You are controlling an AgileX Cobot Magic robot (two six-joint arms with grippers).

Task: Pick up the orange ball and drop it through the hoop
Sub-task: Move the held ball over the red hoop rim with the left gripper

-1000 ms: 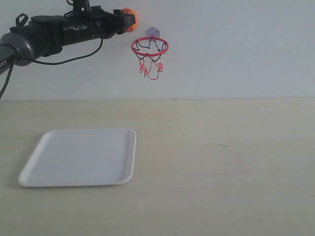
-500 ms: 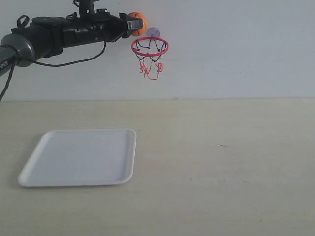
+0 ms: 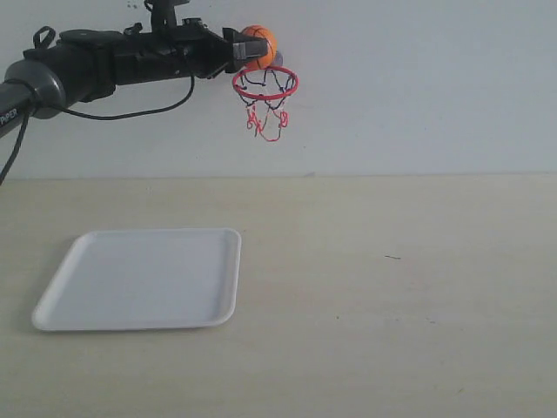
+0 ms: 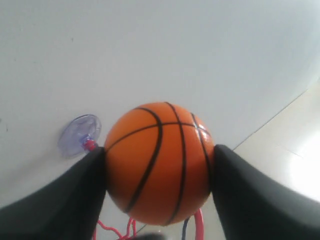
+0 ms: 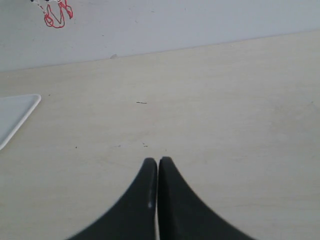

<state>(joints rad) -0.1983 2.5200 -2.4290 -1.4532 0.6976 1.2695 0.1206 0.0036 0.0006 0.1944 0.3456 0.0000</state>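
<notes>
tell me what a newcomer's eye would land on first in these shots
The orange ball stands out first, clamped in the left end effector high against the white wall. It sits just above the red ring of the hoop in the exterior view. Lower down, a white tray lies on the left side of the pale table.

Ball above hoop; tray lower left

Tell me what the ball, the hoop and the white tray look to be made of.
The orange ball looks like rubber or foam: matte, soft glare, black printed seams. The hoop has a red ring, probably plastic, thin and smooth; its net is black-and-red string; its suction cup is clear, see-through soft plastic. The tray is white and smooth, probably plastic or melamine; cannot tell which.
</notes>
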